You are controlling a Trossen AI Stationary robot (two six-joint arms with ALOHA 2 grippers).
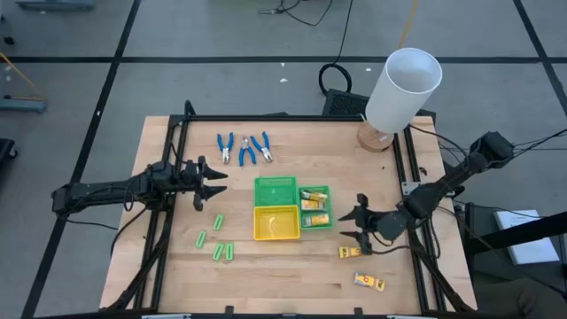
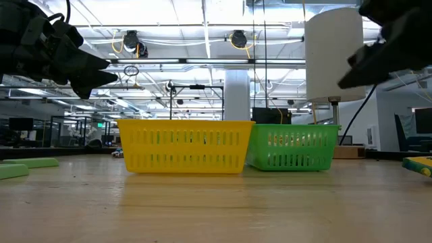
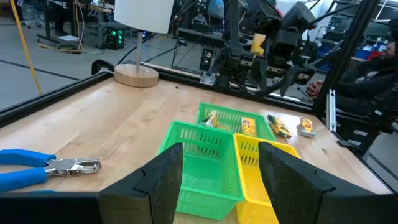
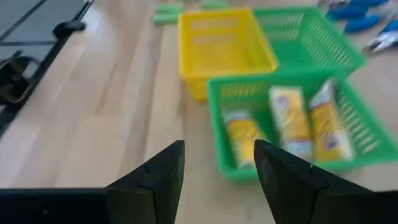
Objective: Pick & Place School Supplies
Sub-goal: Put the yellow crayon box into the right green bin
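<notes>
Three blue-handled pliers (image 1: 245, 149) lie on the table at the far side, left of centre. Several light-green sticks (image 1: 217, 241) lie near the front left. Three yellow-orange packets (image 4: 289, 121) lie in the small green tray (image 1: 315, 207). Two more packets (image 1: 350, 252) (image 1: 369, 282) lie on the table at the front right. My right gripper (image 1: 344, 225) hangs open just right of that tray, above the table, nothing between its fingers (image 4: 158, 171). My left gripper (image 1: 215, 182) stands open at the left, level, holding nothing.
A larger green tray (image 1: 275, 190) and a yellow tray (image 1: 276, 223) stand one behind the other mid-table, touching the small tray. A big white cylinder (image 1: 403, 89) on a wooden foot stands at the far right corner. Black rails run along the table's left and right sides.
</notes>
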